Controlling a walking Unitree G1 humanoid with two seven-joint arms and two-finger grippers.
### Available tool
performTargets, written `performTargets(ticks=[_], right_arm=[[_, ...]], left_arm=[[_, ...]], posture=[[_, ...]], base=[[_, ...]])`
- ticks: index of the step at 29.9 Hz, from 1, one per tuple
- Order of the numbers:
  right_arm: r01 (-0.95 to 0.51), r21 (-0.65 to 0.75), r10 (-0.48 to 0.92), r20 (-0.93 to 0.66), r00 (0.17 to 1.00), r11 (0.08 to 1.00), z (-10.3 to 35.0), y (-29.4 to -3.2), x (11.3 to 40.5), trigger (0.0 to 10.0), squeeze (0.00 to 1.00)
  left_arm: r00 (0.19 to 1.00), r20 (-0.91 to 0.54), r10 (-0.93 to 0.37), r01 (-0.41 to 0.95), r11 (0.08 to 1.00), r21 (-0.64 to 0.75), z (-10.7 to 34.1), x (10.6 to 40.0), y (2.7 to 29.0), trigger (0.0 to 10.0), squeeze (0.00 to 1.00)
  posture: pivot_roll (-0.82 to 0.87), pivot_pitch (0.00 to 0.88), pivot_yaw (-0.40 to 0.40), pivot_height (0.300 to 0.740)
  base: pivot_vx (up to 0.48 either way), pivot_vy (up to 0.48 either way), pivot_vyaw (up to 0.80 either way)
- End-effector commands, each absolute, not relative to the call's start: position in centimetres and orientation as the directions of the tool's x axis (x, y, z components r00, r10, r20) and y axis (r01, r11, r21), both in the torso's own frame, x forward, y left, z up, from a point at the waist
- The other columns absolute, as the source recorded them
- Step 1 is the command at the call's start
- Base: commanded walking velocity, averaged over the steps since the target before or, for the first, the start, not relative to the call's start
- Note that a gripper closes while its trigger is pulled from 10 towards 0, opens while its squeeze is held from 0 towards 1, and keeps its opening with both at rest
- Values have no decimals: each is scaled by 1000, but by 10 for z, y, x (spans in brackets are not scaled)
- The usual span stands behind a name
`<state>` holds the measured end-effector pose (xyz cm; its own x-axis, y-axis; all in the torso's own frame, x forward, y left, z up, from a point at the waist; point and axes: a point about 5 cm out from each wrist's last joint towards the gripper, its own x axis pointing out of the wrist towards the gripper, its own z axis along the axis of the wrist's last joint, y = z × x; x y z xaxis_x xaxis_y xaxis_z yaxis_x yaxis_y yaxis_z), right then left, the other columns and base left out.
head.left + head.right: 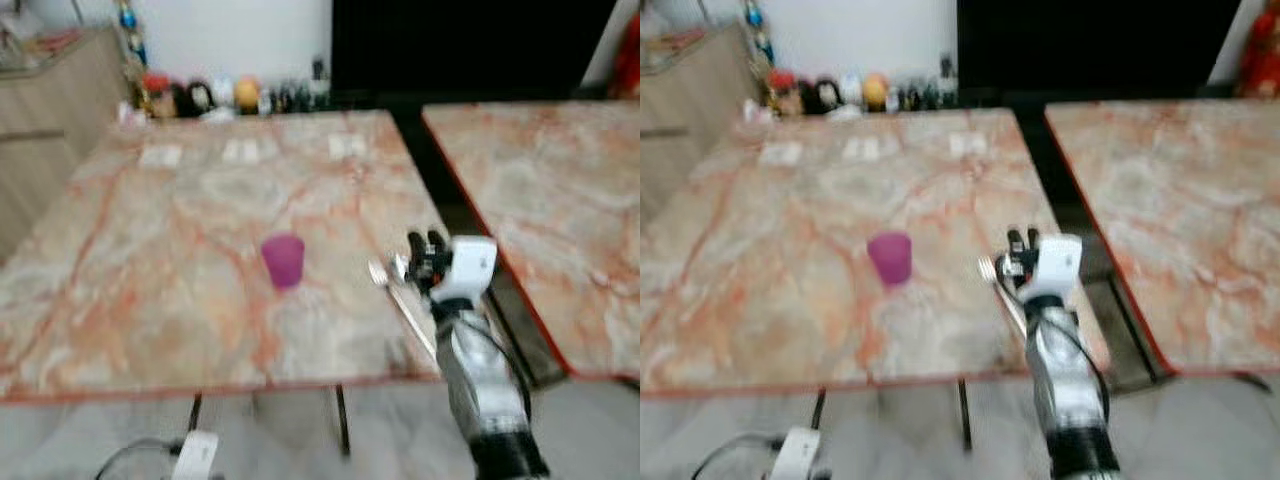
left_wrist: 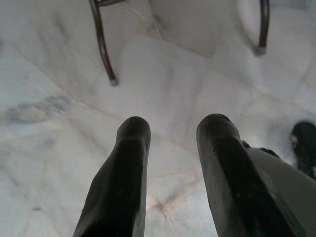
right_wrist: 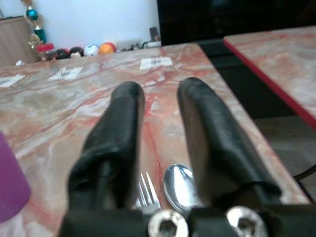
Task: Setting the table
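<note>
Looking at our table (image 1: 150,280) setup right now: we've got a purple cup (image 1: 283,260) standing upright roughly in the middle of the near half of the marble-look top. Over at about 3 o'clock from the cup, near the table's right edge, a fork (image 3: 147,193) and a spoon (image 3: 178,187) lie side by side, just about touching, handles pointing back toward us at 6 o'clock. Head views are blurry, so the cutlery reads better from the wrist cam.

Our right claw (image 3: 155,138) hovers right over the fork and spoon, fingers apart with a clear gap between them and nothing held. It's not touching the cutlery. The cup sits off at 9 o'clock from the claw.

Our left claw (image 2: 173,148) hangs low by our side, pointing down at the pale marble floor (image 2: 49,148), fingers apart and empty. A dark metal table leg (image 2: 102,44) shows past it.

Further out, at 12 o'clock on the table's far side, there are a few white paper slips (image 1: 250,150). Beyond that edge a row of small colourful figures (image 1: 200,97) lines the wall. A second table (image 1: 560,200) with the same top stands at 3 o'clock, separated by a dark gap.
</note>
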<state>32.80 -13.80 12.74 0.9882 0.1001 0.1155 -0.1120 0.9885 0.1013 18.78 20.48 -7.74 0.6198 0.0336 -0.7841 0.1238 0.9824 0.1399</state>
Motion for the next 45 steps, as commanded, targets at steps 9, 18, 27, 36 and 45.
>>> performTargets(ticks=[9, 18, 27, 36, 45], right_arm=[[-92, 26, 93, -51, 994, 995, 106, -146, 339, 10000, 1000], [-44, -7, 41, -224, 974, 999, 93, -165, 351, 10000, 0], [-76, 73, 90, -217, 972, 994, 93, -163, 347, 10000, 0], [-126, 112, 151, -253, 956, 986, 82, -159, 330, 10000, 0], [-151, 118, 179, -275, 945, 981, 80, -153, 327, 10000, 0]], left_arm=[[598, -801, 24, 133, 983, 129, -81, 182, 203, 10000, 0], [594, -804, 26, 132, 983, 130, -81, 180, 205, 10000, 0], [573, -819, 38, 136, 981, 141, -84, 173, 209, 10000, 0], [566, -823, 43, 138, 979, 147, -85, 172, 210, 10000, 0], [559, -828, 47, 140, 979, 150, -85, 170, 211, 10000, 0]], posture=[[-94, 5, 53, 740], [-82, 7, 55, 740], [-80, 12, 56, 740], [-83, 17, 61, 740], [-80, 17, 63, 740]], base=[[0, 0, 0], [0, 0, 0], [0, 0, 0], [0, 0, 0], [0, 0, 0]])
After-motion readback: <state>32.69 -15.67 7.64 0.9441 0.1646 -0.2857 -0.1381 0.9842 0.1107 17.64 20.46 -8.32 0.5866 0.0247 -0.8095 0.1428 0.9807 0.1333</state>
